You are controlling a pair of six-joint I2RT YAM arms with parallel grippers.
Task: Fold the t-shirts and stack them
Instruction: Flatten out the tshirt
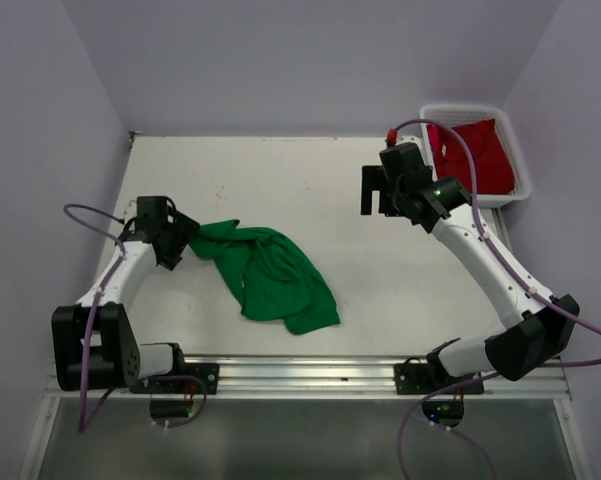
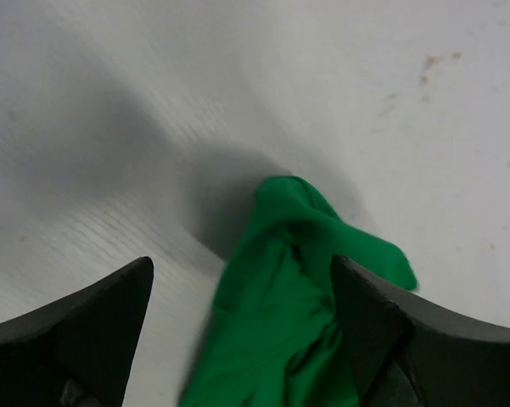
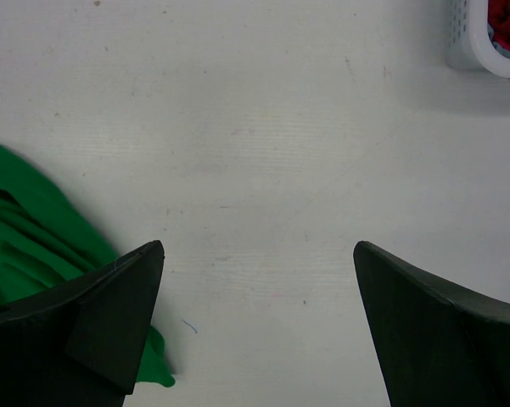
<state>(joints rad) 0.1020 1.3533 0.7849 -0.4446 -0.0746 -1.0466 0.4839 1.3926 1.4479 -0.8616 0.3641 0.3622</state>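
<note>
A bright green t-shirt [image 1: 275, 275] lies crumpled on the white table, left of centre. Its upper left corner reaches my left gripper [image 1: 185, 238]. In the left wrist view that corner of the green t-shirt [image 2: 297, 297] rises loosely between the spread jaws of my left gripper [image 2: 242, 263], which is open and not clamping it. A red t-shirt [image 1: 475, 155] is bunched in the white basket [image 1: 470, 108] at the back right. My right gripper [image 1: 375, 190] hovers open over bare table with nothing between its fingers [image 3: 259, 246]. The green t-shirt [image 3: 25, 229] shows at that view's left edge.
The white mesh basket [image 3: 471, 42] stands against the right wall, just right of my right wrist. Purple walls close in the table at the back and on both sides. A metal rail [image 1: 300, 375] runs along the near edge.
</note>
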